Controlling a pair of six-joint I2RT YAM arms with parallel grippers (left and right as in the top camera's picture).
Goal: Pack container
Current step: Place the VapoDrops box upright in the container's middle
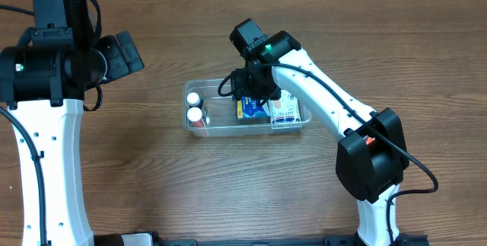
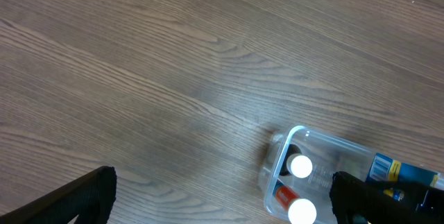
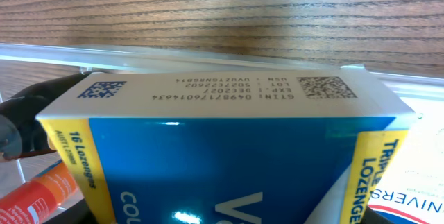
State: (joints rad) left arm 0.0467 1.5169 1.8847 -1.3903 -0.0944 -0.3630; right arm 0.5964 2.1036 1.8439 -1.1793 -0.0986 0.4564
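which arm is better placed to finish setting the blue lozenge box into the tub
Right. The right gripper hangs over the container, the blue box close before its wrist camera. The left gripper sits open over bare table, off to the side.

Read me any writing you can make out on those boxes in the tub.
"16 Lozenges": yellow left edge of the blue box.
"GTIN: 04987176014634": its white top, printed upside down.
"LOZENGE": its right edge, cut off.
"NIVERS": white box, cut off.
Other top lines and the overhead labels: too small to read surely.
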